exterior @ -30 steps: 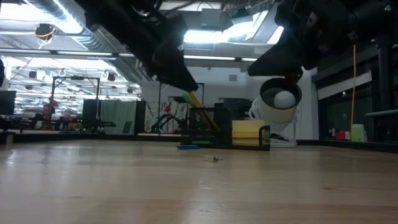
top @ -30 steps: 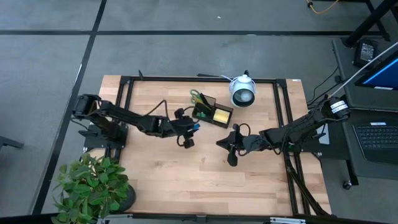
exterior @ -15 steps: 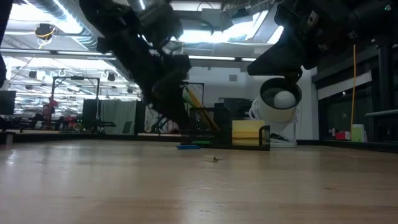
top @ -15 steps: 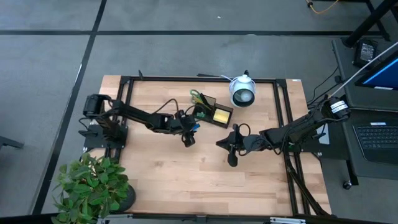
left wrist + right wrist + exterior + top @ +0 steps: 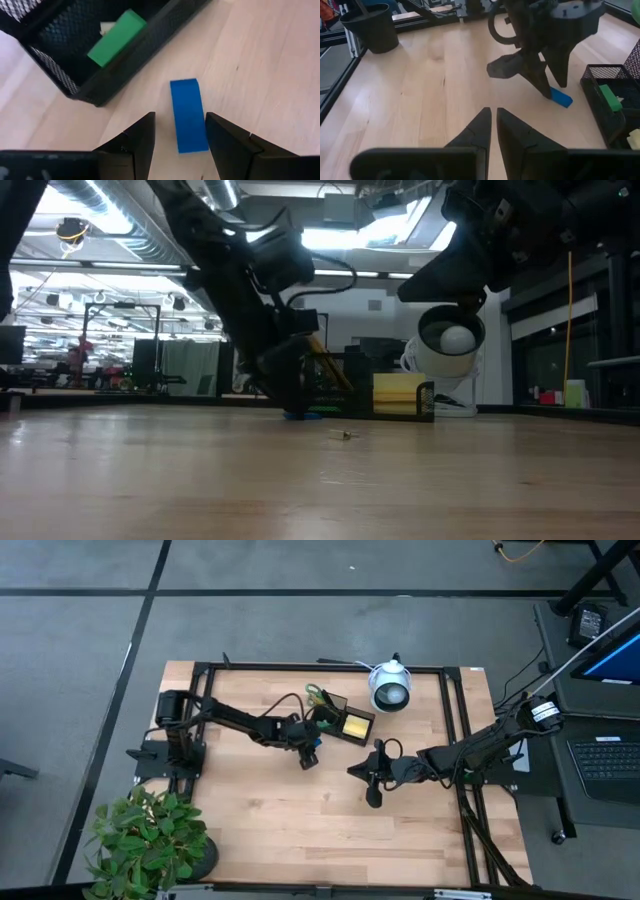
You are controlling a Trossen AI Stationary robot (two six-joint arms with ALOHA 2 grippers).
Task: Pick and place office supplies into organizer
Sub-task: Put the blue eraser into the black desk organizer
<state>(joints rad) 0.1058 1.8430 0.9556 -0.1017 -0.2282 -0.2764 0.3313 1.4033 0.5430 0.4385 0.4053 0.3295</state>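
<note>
Reaching down over the blue piece (image 5: pixel 188 115), the left pincer (image 5: pixel 179 145) has its fingers apart, one on each side of it.

The blue piece lies flat on the tabletop (image 5: pixel 260 800), just beside the black organizer (image 5: pixel 340 720). A green piece (image 5: pixel 116 37) sits inside the organizer. The right pincer (image 5: pixel 493 126) waits over the tabletop, fingers nearly together and holding nothing.

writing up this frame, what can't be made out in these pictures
- Small blue block: high view, mostly hidden under the left gripper.
- Black mesh organizer: left wrist view, cut off by the edge.
- Tiny speck on the wooden table: low view, too small to identify.
</note>
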